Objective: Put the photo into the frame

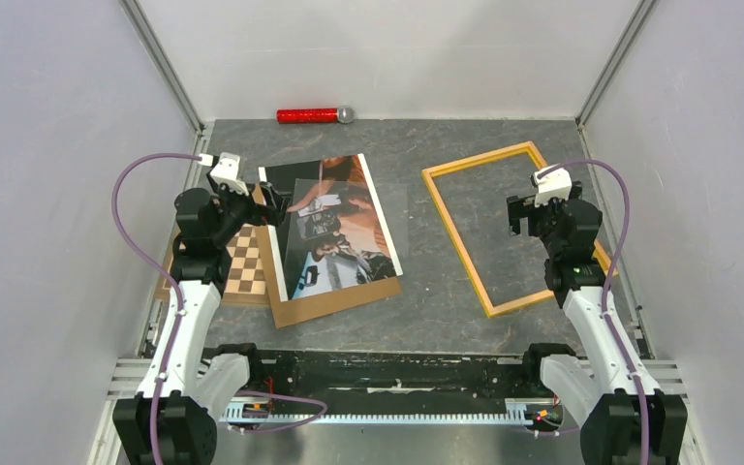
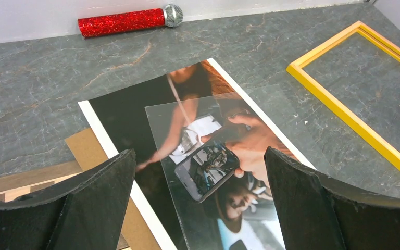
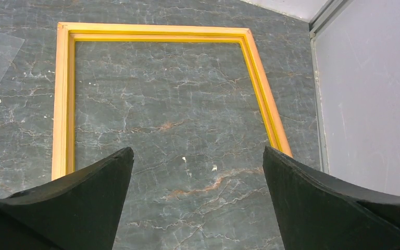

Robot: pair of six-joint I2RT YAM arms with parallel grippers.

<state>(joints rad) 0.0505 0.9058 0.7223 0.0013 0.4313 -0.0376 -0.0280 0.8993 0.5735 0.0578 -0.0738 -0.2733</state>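
The photo (image 2: 130,120), dark with a thin white border, lies face up below the left tool (image 2: 199,153), whose jaws gape empty. A clear sheet (image 2: 273,104) overlaps it. The yellow-orange frame (image 3: 62,104) lies flat beneath the right tool (image 3: 198,151), equally wide apart, on the grey marbled bench (image 3: 177,104) between pale walls.

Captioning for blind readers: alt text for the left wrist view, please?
The photo lies face up on a brown board, a clear sheet partly over it, seen through the open left hand. The yellow frame lies apart at right, a red glitter microphone behind.
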